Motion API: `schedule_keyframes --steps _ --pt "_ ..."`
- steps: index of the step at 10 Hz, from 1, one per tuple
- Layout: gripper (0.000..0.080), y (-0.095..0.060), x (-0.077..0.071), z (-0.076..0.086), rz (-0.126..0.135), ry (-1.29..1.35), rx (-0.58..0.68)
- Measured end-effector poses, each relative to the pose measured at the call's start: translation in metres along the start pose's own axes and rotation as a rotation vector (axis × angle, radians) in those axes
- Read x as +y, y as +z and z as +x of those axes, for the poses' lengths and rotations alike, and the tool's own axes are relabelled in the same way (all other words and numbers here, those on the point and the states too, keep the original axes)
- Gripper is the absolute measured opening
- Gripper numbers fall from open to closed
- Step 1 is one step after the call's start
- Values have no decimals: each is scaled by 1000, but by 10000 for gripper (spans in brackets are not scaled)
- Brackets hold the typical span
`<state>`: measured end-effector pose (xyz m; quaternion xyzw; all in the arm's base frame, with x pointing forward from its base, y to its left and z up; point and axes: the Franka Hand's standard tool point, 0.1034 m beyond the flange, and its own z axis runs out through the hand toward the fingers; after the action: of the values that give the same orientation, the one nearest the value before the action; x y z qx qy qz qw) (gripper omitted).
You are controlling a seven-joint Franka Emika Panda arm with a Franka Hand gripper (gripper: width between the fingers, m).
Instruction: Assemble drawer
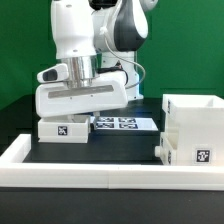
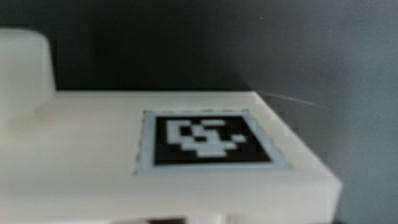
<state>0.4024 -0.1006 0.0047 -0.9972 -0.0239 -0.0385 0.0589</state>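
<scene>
I have the end effector (image 1: 82,114) low over the small tray (image 1: 62,128). The tray lies on the surface (image 1: 120,145) at the exterior view's left, well apart from the tall casing (image 1: 195,128) at the right. The fingers are not clenched on it, but I cannot tell whether they are closing or released. I judge the tray to be light, stiff, slick plastic, so I'd pinch 1 thin side wall, not the flat face. The wrist view gives me the tray's tag (image 2: 210,140), close and blurred; only the exterior view shows the casing and the marker board (image 1: 120,123).
</scene>
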Motion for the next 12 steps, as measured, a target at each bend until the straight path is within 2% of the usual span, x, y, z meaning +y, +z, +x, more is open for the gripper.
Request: schedule_keyframes --steps 1,2,4,6,8,10,11,12 --pt "84 0 -1 0 0 -1 0" --pt "47 -1 -1 2 -4 -4 7" --pt "47 -4 -8 8 -4 -5 10" --pt "43 -10 -24 16 3 3 6" --pt "43 -24 -47 36 21 -1 -2" --pt "44 -31 -57 51 28 -23 2" --pt "44 -36 -59 61 46 -26 -12" --pt "44 -39 -59 70 48 -49 -4"
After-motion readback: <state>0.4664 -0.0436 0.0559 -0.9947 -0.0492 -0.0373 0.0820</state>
